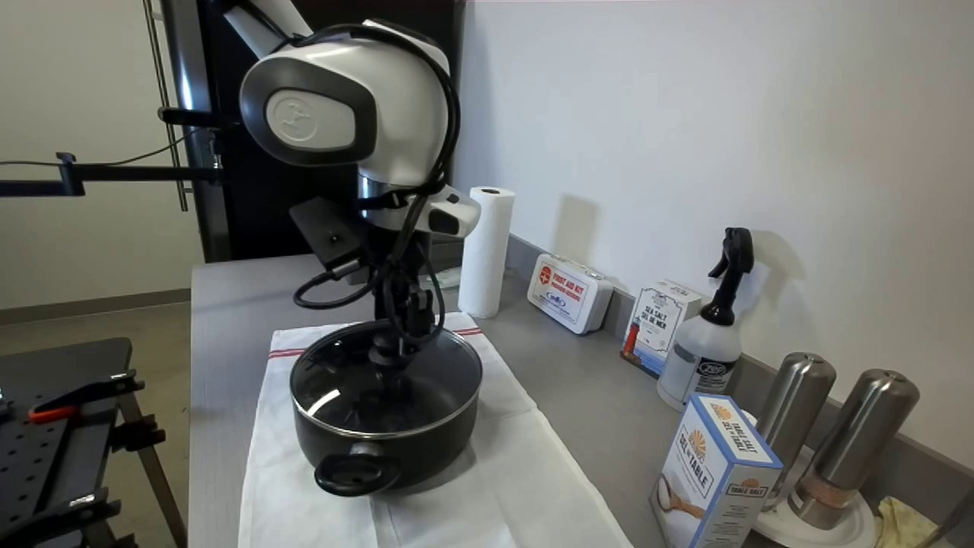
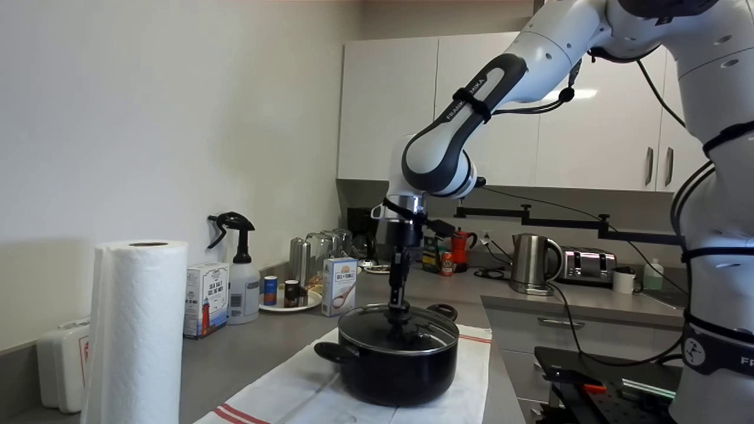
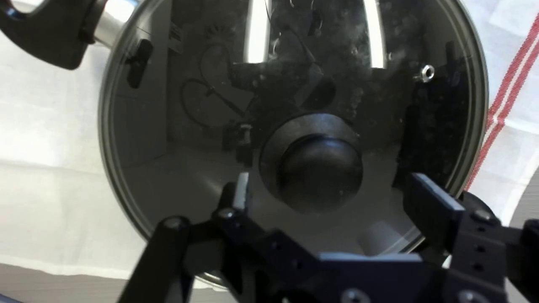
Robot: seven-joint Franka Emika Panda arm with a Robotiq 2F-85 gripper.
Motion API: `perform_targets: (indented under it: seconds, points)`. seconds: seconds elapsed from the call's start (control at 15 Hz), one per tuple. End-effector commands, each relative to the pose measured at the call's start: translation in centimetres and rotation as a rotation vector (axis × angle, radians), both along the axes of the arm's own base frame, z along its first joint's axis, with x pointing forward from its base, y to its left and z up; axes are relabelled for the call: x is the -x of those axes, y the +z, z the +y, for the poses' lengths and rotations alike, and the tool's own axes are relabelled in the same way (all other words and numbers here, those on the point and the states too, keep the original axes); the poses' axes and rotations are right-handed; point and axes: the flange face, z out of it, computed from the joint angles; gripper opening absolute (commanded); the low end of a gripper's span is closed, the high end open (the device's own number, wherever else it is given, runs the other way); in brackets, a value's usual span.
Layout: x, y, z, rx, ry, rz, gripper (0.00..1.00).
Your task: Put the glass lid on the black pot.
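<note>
The glass lid [image 1: 335, 388] lies flat on the black pot [image 1: 434, 449], its metal rim following the pot's rim; the lid [image 2: 368, 333] and pot [image 2: 406, 380] show the same in both exterior views. In the wrist view, the lid [image 3: 168, 134] fills most of the picture, with its dark round knob [image 3: 322, 168] near the middle. My gripper [image 3: 339, 191] is open, its fingers apart on either side of the knob. The gripper [image 2: 399, 297] points straight down just over the knob. I cannot tell whether the fingers reach down beside the knob. The inside of the pot is dark.
The pot stands on a white towel [image 1: 502, 487] with red stripes on the counter. Along the wall stand a paper towel roll [image 1: 487, 251], first aid kit [image 1: 569, 293], sea salt box [image 1: 660, 323], spray bottle [image 1: 704, 350], table salt box [image 1: 711, 472] and metal grinders [image 1: 852, 449].
</note>
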Motion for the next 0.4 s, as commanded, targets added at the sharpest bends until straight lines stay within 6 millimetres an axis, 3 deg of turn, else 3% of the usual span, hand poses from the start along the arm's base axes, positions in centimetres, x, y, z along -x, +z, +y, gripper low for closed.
perform_targets:
  seconds: [0.0,0.33]
  points:
    - [0.3,1.6,1.0,0.004,0.006,-0.016,1.00]
    - [1.2,3.9,1.9,0.013,0.021,-0.065,1.00]
